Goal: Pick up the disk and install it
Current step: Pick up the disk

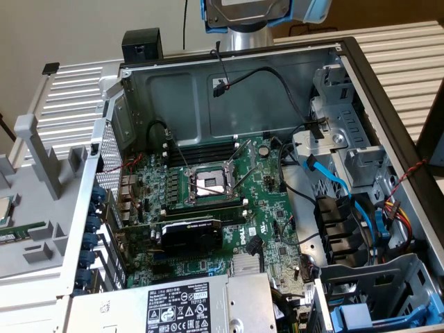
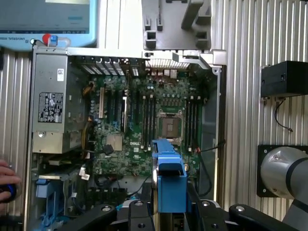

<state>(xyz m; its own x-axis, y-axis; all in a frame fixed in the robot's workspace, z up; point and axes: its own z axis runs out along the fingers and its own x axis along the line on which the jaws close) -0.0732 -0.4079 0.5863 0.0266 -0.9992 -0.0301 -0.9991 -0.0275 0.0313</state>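
The disk (image 2: 170, 180) is seen edge-on in the wrist view, its bright blue rail upright between my black fingers (image 2: 139, 211). My gripper (image 2: 171, 211) is shut on it, high above the open computer case (image 2: 219, 120). In the exterior view the disk (image 1: 244, 10) and gripper (image 1: 246, 21) hang at the upper edge, just beyond the case's far wall (image 1: 229, 80). The drive cage with blue rails (image 1: 361, 316) sits in the case's corner at the exterior view's lower right.
Inside the case lie the motherboard with its bare CPU socket (image 1: 208, 184), a black graphics card (image 1: 191, 236), the grey power supply (image 1: 173, 305) and loose cables including a blue one (image 1: 333, 184). A hand (image 2: 6, 180) rests beside the case. A black box (image 2: 284, 79) stands outside it.
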